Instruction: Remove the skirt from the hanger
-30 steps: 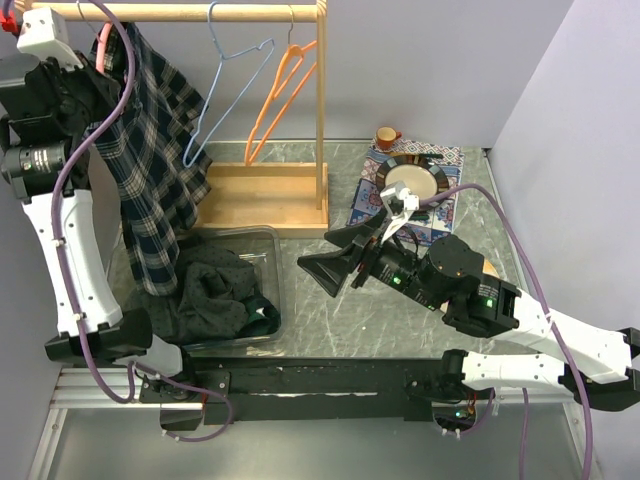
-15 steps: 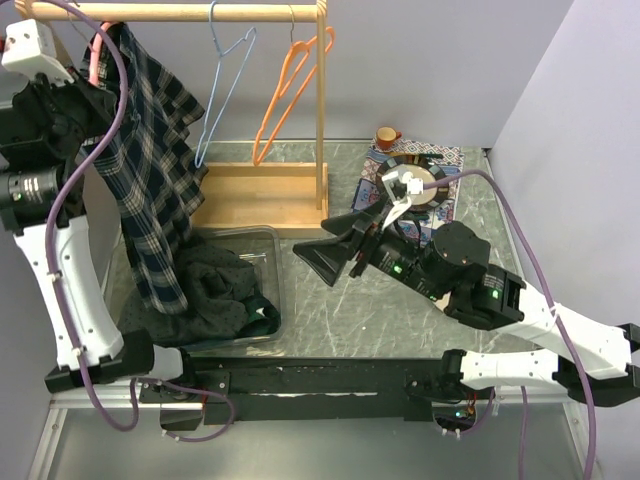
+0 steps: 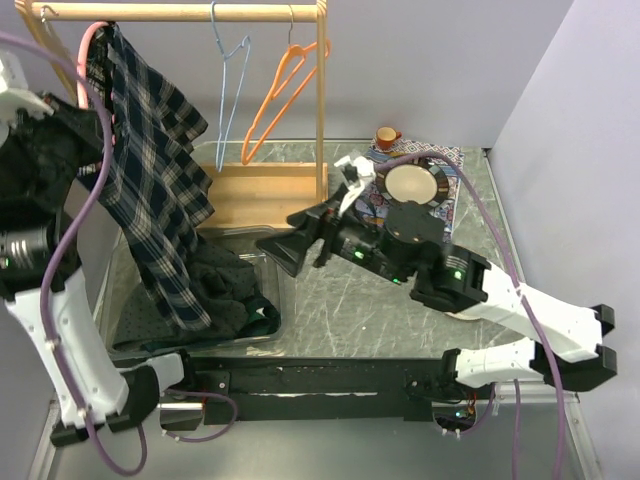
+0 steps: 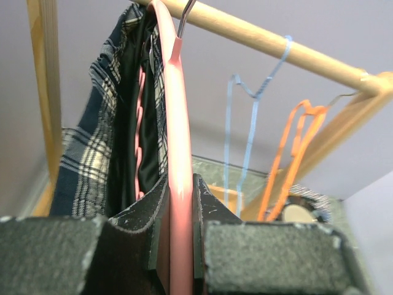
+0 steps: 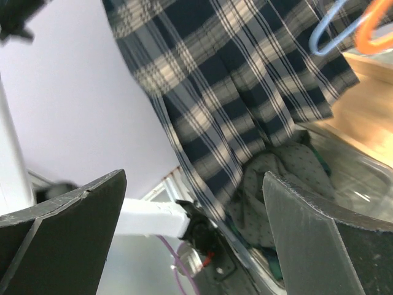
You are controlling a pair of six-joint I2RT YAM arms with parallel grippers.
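The plaid skirt (image 3: 150,190) hangs at the far left on the pink hanger (image 4: 175,123) from the wooden rail (image 3: 180,12), the left tool (image 4: 180,246) pinching that hanger's arm, while the right tool (image 3: 285,240), spread wide, hovers over the bench (image 3: 340,310) to the skirt's right.

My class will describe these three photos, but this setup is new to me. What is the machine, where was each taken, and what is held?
Two robot arms are bolted to a table. The wide picture looks down from above and behind; the other two come from a camera on each wrist. A plaid skirt hangs from a pink hanger on a wooden rail. The left fingers are shut on that hanger; the right fingers are wide open, empty, facing the skirt. Below sits a clear bin of dark clothes; a plate lies farther right.
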